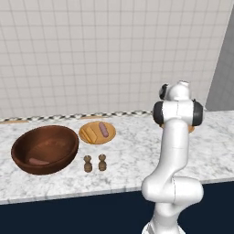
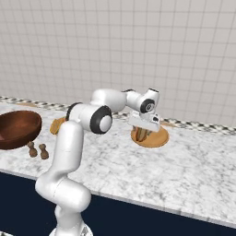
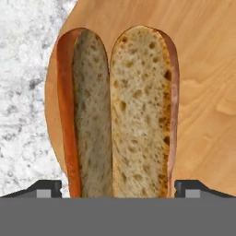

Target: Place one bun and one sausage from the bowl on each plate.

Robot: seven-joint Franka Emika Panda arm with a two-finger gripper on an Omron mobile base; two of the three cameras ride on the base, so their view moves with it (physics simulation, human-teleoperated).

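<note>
Jaws of the gripper (image 3: 118,186) stand wide open over a split bun (image 3: 117,110) lying on the right plate (image 3: 203,92).

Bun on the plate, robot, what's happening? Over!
Gripper open, straddling bun. Bun flat on right plate. One sausage left in bowl. Nothing blocking.

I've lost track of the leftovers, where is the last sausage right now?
The sausage lies in the bottom of the wooden bowl, at the left end of the counter in the left base view, beside the two small shakers.

Wooden plate (image 3: 203,69), porous bun (image 3: 138,110) - marble counter (image 3: 23,92)
</note>
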